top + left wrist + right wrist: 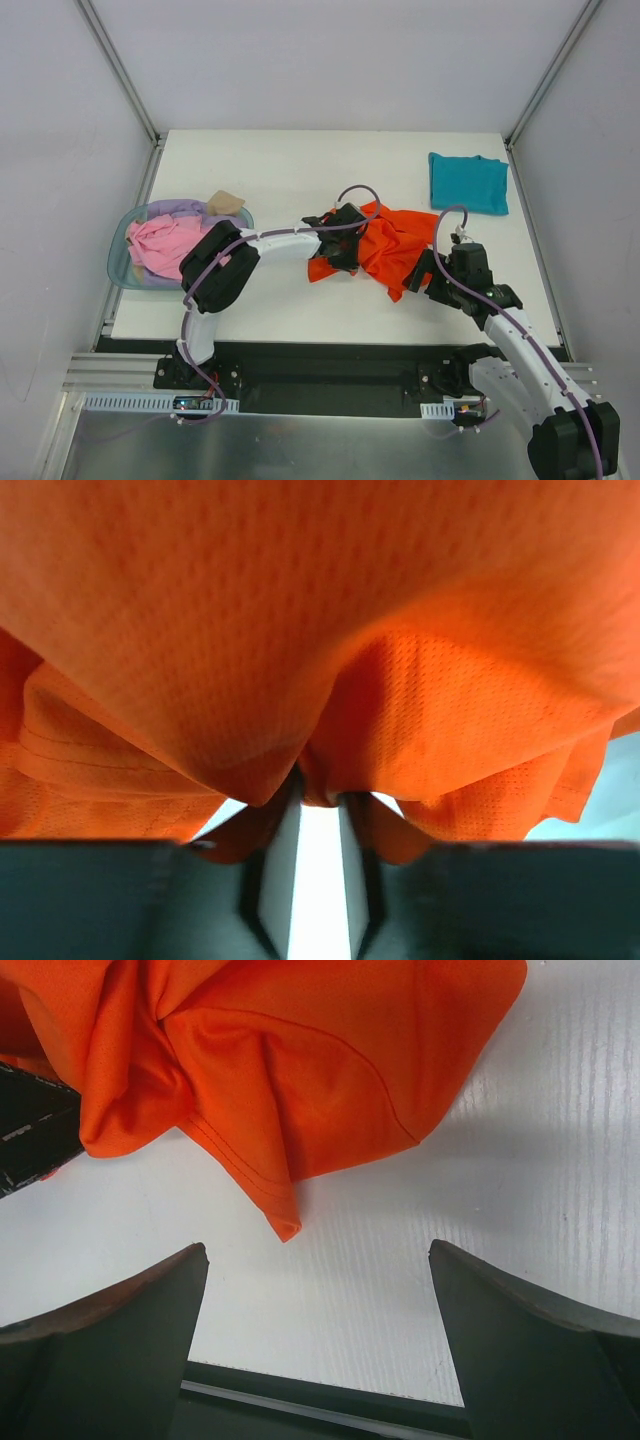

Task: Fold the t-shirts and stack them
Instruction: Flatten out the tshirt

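Left gripper (320,798) narrow, tips pinching a fold of the orange t-shirt (300,630), which drapes over and ahead of it. Right gripper (318,1252) wide, empty; the shirt's hem corner lies just ahead, untouched.

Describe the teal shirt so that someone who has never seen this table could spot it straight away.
Find the white table and look to its far right corner, where the teal t-shirt lies alone. It is the only one folded into a flat rectangle: the orange-red shirt is crumpled mid-table and the other shirts are heaped in the blue basket at the left.
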### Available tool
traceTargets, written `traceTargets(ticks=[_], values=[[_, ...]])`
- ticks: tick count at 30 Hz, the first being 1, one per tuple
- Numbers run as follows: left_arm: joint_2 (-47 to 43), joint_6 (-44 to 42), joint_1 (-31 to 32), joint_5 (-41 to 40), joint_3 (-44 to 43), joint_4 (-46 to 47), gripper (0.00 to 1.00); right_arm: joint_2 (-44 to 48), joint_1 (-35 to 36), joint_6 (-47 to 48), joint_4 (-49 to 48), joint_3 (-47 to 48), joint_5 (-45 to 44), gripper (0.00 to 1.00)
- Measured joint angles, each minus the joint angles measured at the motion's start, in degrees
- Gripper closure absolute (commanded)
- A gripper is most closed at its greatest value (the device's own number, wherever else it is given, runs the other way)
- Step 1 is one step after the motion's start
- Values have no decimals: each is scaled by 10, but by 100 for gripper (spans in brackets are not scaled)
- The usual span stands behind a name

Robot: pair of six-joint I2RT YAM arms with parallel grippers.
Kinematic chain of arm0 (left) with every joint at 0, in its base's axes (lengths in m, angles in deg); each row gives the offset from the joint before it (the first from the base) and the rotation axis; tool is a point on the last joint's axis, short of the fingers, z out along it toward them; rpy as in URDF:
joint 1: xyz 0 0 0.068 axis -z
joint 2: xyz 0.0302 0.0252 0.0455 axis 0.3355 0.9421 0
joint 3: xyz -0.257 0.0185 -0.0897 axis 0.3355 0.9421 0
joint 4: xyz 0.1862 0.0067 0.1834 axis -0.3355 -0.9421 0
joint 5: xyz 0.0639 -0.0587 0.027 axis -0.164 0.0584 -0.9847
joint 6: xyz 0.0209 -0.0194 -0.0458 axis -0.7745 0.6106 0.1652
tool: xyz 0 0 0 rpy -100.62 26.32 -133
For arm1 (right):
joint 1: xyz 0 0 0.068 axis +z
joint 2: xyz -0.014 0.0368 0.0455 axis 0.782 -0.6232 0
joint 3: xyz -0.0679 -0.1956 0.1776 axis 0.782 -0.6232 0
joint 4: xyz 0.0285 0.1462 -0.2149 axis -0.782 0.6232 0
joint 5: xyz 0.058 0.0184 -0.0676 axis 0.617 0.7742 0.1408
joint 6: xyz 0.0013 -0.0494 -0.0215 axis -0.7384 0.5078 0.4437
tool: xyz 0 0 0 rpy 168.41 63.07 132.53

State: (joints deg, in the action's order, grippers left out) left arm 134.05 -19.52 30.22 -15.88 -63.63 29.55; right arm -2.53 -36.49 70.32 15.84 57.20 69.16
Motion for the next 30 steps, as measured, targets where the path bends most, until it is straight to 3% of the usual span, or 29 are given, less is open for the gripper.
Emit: traceTargets(ticks=[3, 11, 21, 28, 30], values=[[1, 1, 1, -2, -2, -6, 100, -3, 0, 0, 0, 0, 0, 3], [-20, -8, 1, 9, 0, -24, 100, -8, 2, 4, 0, 0, 3, 3], [-205, -27, 1, 25, 74, -24, 100, -32, 24, 2, -18, 0, 10, 3], [-284, -28, -6, 29, 139, -25, 100, -95, 65, -16, -57, 0, 4, 1], [-304, -28, -11, 27, 157, -30, 100, -119, 77, -24, -70, 0, 0, 10]])
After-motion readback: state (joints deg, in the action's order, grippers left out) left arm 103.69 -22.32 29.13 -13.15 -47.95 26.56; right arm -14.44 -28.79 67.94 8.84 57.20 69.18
